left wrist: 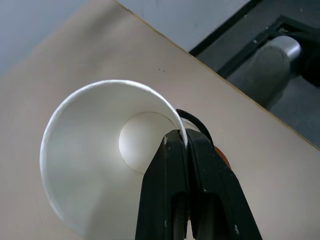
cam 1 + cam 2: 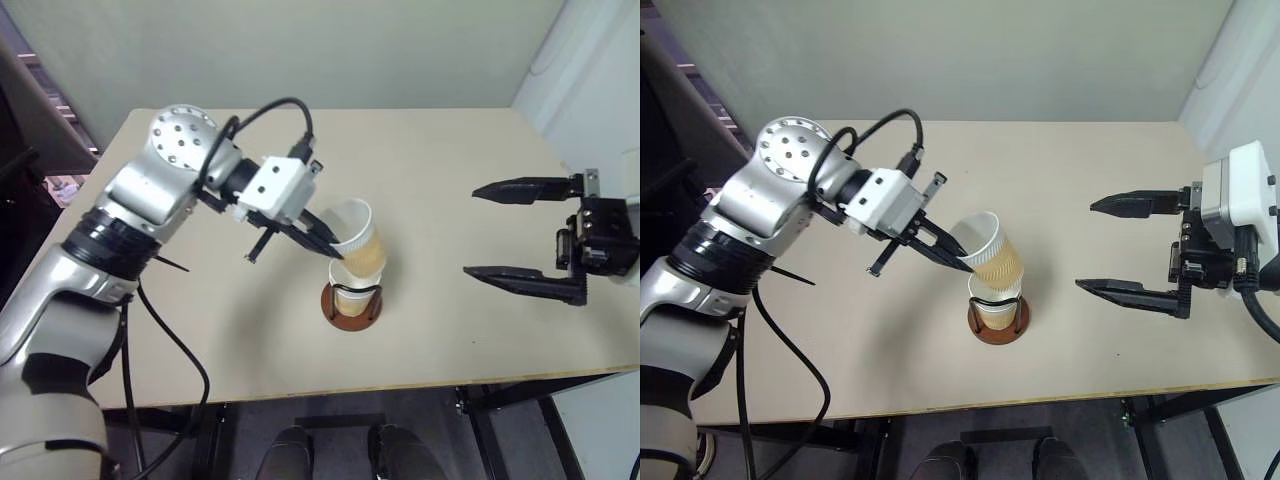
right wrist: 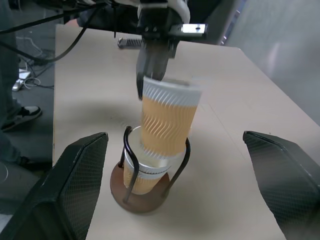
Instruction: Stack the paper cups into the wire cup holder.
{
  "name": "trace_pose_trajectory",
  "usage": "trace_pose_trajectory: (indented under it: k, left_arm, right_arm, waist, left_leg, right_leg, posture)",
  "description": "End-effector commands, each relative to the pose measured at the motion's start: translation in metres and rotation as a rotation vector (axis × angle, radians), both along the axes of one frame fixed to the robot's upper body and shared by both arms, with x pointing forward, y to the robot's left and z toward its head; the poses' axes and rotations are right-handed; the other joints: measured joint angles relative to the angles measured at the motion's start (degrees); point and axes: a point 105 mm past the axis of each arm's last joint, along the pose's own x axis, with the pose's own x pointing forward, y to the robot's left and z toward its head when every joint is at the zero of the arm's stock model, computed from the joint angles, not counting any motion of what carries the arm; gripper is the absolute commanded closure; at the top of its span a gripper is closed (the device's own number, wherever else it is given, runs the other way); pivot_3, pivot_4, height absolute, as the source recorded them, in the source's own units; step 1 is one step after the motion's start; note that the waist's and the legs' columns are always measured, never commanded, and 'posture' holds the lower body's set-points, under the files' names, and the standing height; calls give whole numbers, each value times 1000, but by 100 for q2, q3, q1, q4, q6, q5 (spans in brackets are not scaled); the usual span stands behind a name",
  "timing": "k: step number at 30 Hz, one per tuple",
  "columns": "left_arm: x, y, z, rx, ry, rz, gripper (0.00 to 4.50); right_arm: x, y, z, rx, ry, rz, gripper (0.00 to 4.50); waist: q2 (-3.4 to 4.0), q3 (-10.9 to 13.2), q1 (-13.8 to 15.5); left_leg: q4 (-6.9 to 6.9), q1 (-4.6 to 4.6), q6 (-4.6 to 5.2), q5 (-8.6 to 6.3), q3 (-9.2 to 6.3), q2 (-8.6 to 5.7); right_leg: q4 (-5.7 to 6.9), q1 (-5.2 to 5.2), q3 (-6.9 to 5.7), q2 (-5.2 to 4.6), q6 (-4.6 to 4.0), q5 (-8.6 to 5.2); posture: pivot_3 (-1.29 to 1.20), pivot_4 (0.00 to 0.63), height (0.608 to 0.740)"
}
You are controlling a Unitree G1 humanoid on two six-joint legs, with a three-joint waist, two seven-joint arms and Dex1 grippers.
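Observation:
The wire cup holder, black loops on a round reddish-brown base, stands mid-table near the front. One paper cup sits upright inside it. A second paper cup, yellow-orange with a white rim, hangs tilted right above, its bottom at the mouth of the lower cup. My left gripper is shut on that upper cup's rim, one finger inside and one outside. My right gripper is held open wide to the right of the holder, apart from it, with nothing between its fingers.
The tan table runs back to a pale wall. Its front edge lies close below the holder. A black cable hangs from my left arm over the table's left front.

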Motion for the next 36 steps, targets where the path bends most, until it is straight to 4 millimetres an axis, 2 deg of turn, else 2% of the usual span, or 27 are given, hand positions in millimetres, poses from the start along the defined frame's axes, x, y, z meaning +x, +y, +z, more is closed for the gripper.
trace_pose_trajectory:
  k: [1,2,5,11,13,16,18,20,21,23,25,27,31,36]
  left_arm:
    - [-4,0,6,46,-49,-46,4449]
    - [-2,1,2,65,-57,-43,4449]
    - [4,0,-9,105,-83,-32,3848]
    - [3,-8,-8,76,-75,-46,1748]
    - [7,-12,2,1,-73,-16,1072]
    - [7,0,12,-65,-6,49,1072]
    - [8,22,11,-84,43,131,1072]
    - [9,45,7,-107,99,239,1072]
    - [8,49,6,-113,111,262,1072]
    - [4,89,-8,-123,206,410,1072]
    - [-1,118,-20,-135,263,534,1072]
    - [-4,136,-30,-171,302,630,1072]
    - [-6,155,-44,-220,328,757,1072]
    - [-13,161,-49,-236,341,811,1072]
  right_arm:
    - [-5,-1,9,-3,-49,-16,0]
    - [-5,-2,9,-3,-49,-18,0]
    - [-6,-2,9,-3,-50,-22,0]
    - [-4,-1,8,-2,-50,-22,0]
    - [-2,-1,5,-7,-36,-13,0]
    - [3,-3,-8,-60,3,-19,0]
    - [9,-11,-24,-127,35,-54,0]
    - [13,-20,-30,-123,67,-82,0]
    - [13,-22,-30,-116,73,-86,0]
    - [15,-44,-34,-69,115,-130,0]
    - [17,-64,-38,-22,159,-178,0]
    - [19,-79,-46,-1,196,-218,0]
    - [27,-91,-54,26,227,-258,0]
    - [36,-91,-59,39,246,-247,0]
  waist:
    - [0,0,4]
    - [1,0,5]
    - [1,-1,7]
    - [2,-1,19]
    - [2,-1,21]
    - [3,-1,16]
    - [11,-7,-22]
    - [18,-10,-53]
    - [24,-10,-56]
    - [28,-8,-45]
    - [28,-8,-45]
    - [28,-8,-36]
    - [29,-9,26]
    - [28,-9,-26]
  left_leg:
    - [2,-2,2,-1,0,0]
    - [4,-4,3,-2,1,-1]
    - [8,-5,9,-5,1,-1]
    - [18,-14,20,-12,2,-2]
    - [22,-15,22,-14,2,-2]
    - [29,-17,28,-17,4,-2]
    - [29,-15,28,-18,7,-2]
    - [27,-10,26,-20,8,0]
    - [25,-10,26,-20,7,1]
    - [27,-10,24,-18,7,1]
    - [26,-7,23,-20,7,1]
    - [25,-8,24,-21,7,0]
    - [34,-8,30,-24,8,-2]
    - [29,5,30,-24,13,-2]
  right_leg:
    - [-3,0,0,0,1,1]
    - [-7,1,0,0,3,2]
    - [-14,5,0,0,6,3]
    - [-29,8,0,0,12,7]
    - [-33,11,0,0,15,8]
    - [-37,14,0,0,20,11]
    - [-40,14,1,2,21,12]
    - [-38,14,2,5,22,10]
    - [-39,13,3,6,22,10]
    - [-37,11,4,5,22,10]
    - [-36,14,5,6,20,6]
    - [-41,12,7,3,17,3]
    - [-32,16,7,-2,-32,-20]
    - [-13,15,8,0,-59,-14]
  posture:
    - [0,150,740]
    - [0,150,740]
    - [0,150,740]
    - [0,150,740]
    - [0,150,740]
    - [0,150,740]
    - [0,150,740]
    - [0,150,740]
    - [0,150,740]
    - [0,150,740]
    - [0,150,740]
    - [0,150,740]
    - [0,150,740]
    - [0,150,740]
